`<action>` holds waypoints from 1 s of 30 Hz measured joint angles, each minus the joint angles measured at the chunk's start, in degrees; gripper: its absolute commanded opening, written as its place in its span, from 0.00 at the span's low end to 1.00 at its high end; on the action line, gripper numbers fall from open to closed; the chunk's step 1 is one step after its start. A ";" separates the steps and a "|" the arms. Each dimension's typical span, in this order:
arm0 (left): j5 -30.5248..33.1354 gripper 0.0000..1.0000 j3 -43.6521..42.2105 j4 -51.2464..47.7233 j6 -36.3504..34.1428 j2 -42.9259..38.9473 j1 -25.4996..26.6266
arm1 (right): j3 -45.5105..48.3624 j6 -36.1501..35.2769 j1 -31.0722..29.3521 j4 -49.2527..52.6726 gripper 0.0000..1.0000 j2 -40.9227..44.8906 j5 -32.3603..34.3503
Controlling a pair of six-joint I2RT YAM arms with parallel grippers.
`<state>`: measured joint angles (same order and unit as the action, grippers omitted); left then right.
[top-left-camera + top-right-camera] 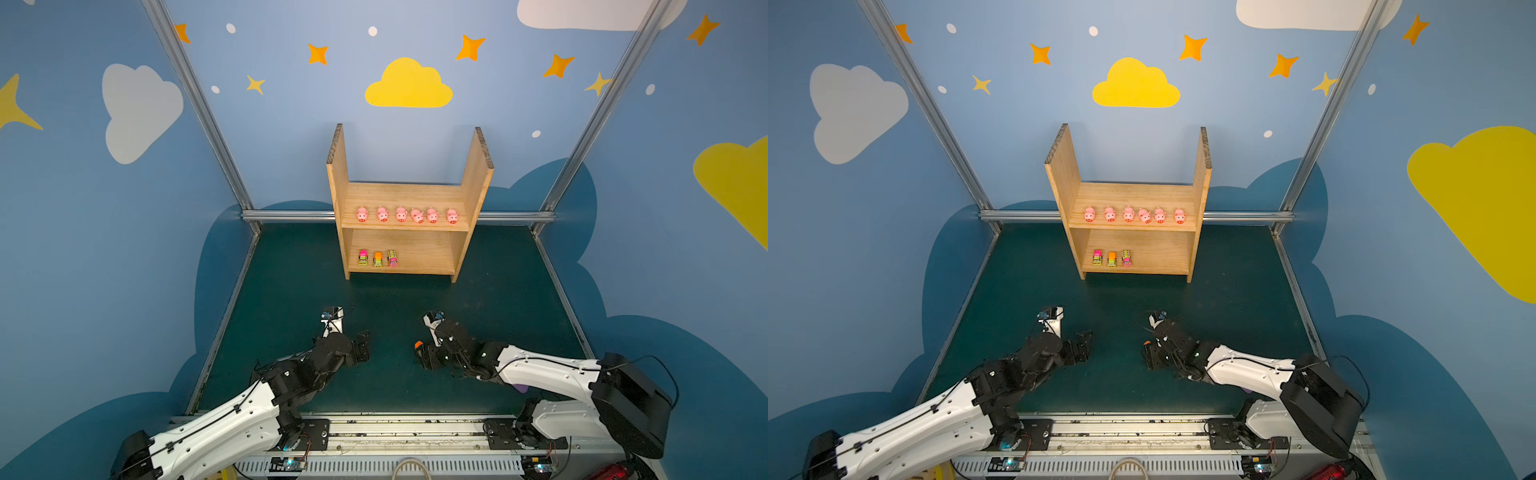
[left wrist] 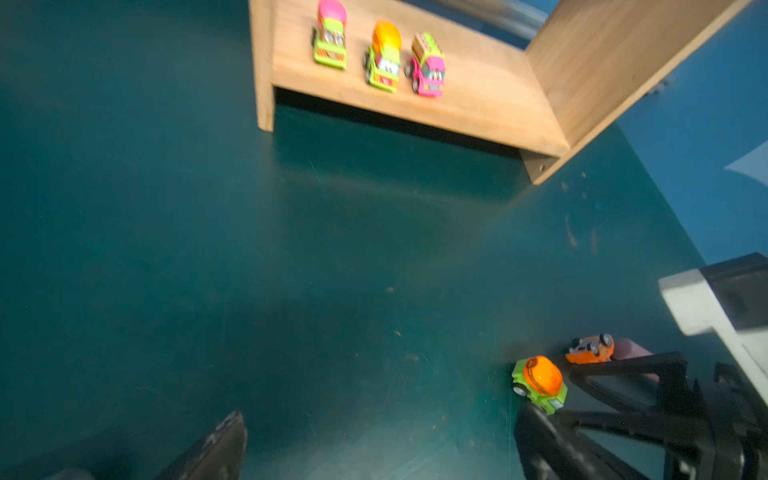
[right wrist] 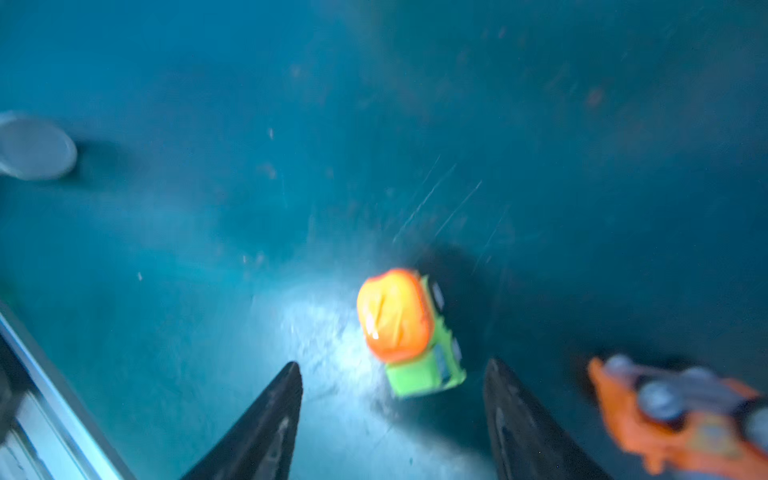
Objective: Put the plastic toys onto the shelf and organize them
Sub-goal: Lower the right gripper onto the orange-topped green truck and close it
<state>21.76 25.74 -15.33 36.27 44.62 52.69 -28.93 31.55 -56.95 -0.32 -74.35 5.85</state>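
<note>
Shelf (image 1: 469, 183) is found dead centre in both top views: six pigs (image 1: 401, 214) are lined up on the upper board, and three cars (image 1: 377, 259) are parked at the left end of the lower one. Two toys are left on the tabletop (image 1: 291, 291), low in the middle of the frame: a mixer truck (image 3: 409, 332) on its wheels, and an orange car (image 3: 681, 411) flipped on its roof just beside it.

The right gripper (image 3: 392, 363) is hung over the truck with its fingers spread about halfway and nothing held. The truck is framed between them, but nearer one finger. The left gripper (image 1: 361, 347) is parked at lower left, fingers wide, empty.

Likely trouble: the near finger gets touched first, so the truck could be rolled or spun away. The rounded drum could get squeezed out too. The flipped car could also be knocked by the outer finger.
</note>
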 measured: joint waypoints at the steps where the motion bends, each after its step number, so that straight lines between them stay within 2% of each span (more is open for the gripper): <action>1: -0.11 1.00 0.00 0.63 0.24 1.25 0.61 | 0.42 0.20 -0.42 -0.48 0.68 0.00 0.35; 6: -0.09 1.00 0.44 1.42 0.44 4.81 3.08 | 1.29 0.98 -0.59 -3.48 0.68 -0.79 2.25; 11: 0.39 1.00 1.01 1.40 0.42 4.83 4.17 | 1.29 1.07 -0.76 -6.60 0.68 -4.90 3.23; 23: 2.75 1.00 0.57 -0.79 0.44 -2.62 4.39 | -1.36 2.51 -5.49 -7.13 0.68 -7.19 4.39; 30: 4.02 1.00 -0.33 -2.36 0.44 -5.81 4.39 | -2.75 2.97 -6.60 -6.56 0.68 -9.53 7.37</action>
<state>25.78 25.41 -17.69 36.71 38.81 57.08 -31.68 34.52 -63.55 -6.87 -83.88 13.21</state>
